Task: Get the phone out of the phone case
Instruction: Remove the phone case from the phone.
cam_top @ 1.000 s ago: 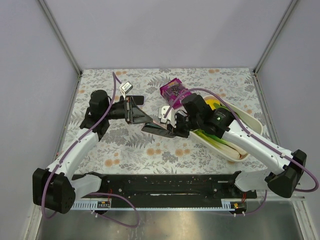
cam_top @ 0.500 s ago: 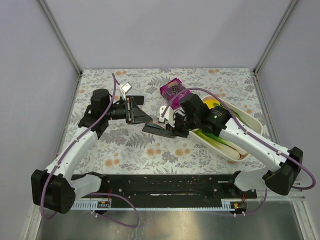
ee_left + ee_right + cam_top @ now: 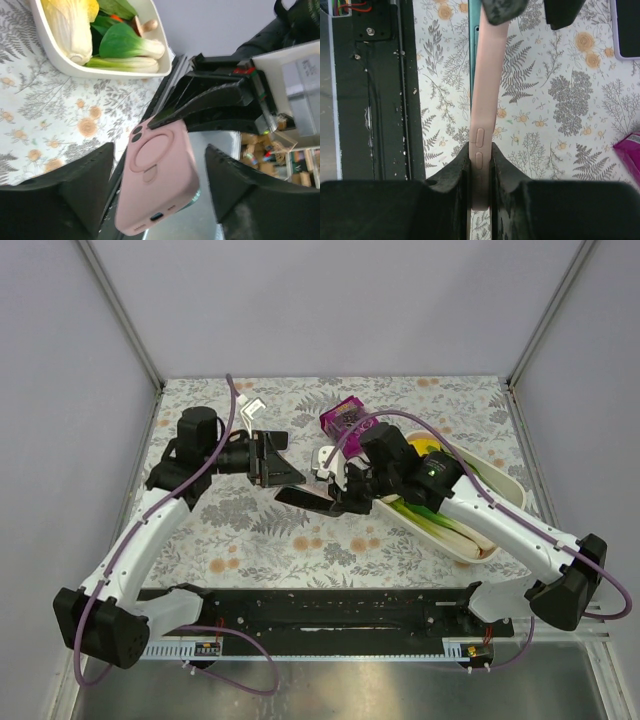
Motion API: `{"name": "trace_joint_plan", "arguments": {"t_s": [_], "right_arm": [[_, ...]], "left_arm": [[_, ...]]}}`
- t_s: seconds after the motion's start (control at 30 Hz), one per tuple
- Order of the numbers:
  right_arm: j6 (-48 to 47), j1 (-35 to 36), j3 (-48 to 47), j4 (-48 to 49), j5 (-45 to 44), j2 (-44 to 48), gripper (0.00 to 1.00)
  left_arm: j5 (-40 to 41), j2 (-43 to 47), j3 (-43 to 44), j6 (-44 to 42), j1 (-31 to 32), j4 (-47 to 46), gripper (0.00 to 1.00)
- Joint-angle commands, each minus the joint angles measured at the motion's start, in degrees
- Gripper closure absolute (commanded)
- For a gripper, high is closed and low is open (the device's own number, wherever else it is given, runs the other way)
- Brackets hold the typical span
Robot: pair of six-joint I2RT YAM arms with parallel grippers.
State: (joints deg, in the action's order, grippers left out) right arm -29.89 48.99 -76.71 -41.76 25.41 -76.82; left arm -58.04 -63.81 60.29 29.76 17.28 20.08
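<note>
The phone sits in a pink phone case [image 3: 487, 90] that hangs edge-on above the table, and my right gripper [image 3: 480, 152] is shut on the case's side by its buttons. A thin teal edge of the phone [image 3: 194, 195] peeks out behind the case [image 3: 160, 185]. My left gripper [image 3: 160, 147] is open, its black fingers [image 3: 65, 195] standing apart on either side of the case's far end without touching it. From above, the cased phone [image 3: 305, 497] shows as a dark slab between the left gripper [image 3: 283, 468] and the right gripper [image 3: 345, 495].
A white tray [image 3: 505, 480] of vegetables lies at the right, also in the left wrist view [image 3: 95, 75]. A purple packet [image 3: 347, 417] and a small dark object [image 3: 252, 406] lie further back. A black rail [image 3: 320, 610] runs along the near edge.
My left gripper's jaws have spread apart off the case's end, and the left arm has drawn back a little. The right gripper keeps its grip and has barely moved.
</note>
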Motion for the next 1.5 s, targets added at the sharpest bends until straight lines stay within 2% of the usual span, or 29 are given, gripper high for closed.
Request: {"name": "trace_joint_plan", "arguments": {"t_s": [0.0, 0.17, 0.27, 0.33, 0.4, 0.5, 0.73, 0.93, 1.1, 1.3, 1.47], "right_arm": [[2.8, -1.4, -1.3, 7.6, 6.8, 1.7, 1.0], [4.8, -4.3, 0.3, 8.1, 10.2, 1.9, 1.0], [6.4, -6.9, 1.3, 8.4, 14.2, 2.3, 1.0], [6.9, -8.1, 1.5, 8.4, 17.2, 2.6, 1.0], [6.3, -8.6, 1.4, 7.6, 20.6, 3.2, 1.0], [6.2, -8.6, 0.4, 6.6, 24.6, 3.4, 1.0], [6.7, -8.7, -1.5, 5.7, 28.9, 3.1, 1.0], [7.2, -8.6, -1.6, 5.8, 28.6, 2.8, 1.0], [7.3, -8.7, -1.6, 5.8, 28.1, 2.6, 1.0], [7.3, -8.6, -1.3, 5.8, 28.1, 2.9, 1.0], [7.1, -8.6, -0.7, 5.7, 28.4, 3.1, 1.0]], "left_arm": [[-1.3, -0.5, 6.5, -9.7, -0.5, 6.9, 0.18], [-6.4, -0.8, 13.4, -21.9, -3.3, 17.2, 0.05], [-9.1, -1.4, 19.8, -39.3, -4.1, 32.6, 0.01], [-7.6, -2.5, 24.0, -56.6, -3.9, 45.4, 0.01], [-3.9, -3.9, 26.6, -68.3, -3.6, 54.3, 0.01], [0.2, -6.1, 27.9, -76.0, -2.3, 60.5, 0.01], [2.0, -5.5, 25.1, -76.3, -0.9, 55.2, 0.06], [0.1, -6.3, 25.3, -74.3, 2.1, 53.8, 0.12], [0.2, -7.4, 24.9, -72.7, 4.4, 52.5, 0.3], [-0.1, -8.6, 25.3, -72.3, 4.8, 52.2, 0.46], [-0.1, -9.2, 25.3, -74.8, 5.1, 54.2, 0.7]]}}
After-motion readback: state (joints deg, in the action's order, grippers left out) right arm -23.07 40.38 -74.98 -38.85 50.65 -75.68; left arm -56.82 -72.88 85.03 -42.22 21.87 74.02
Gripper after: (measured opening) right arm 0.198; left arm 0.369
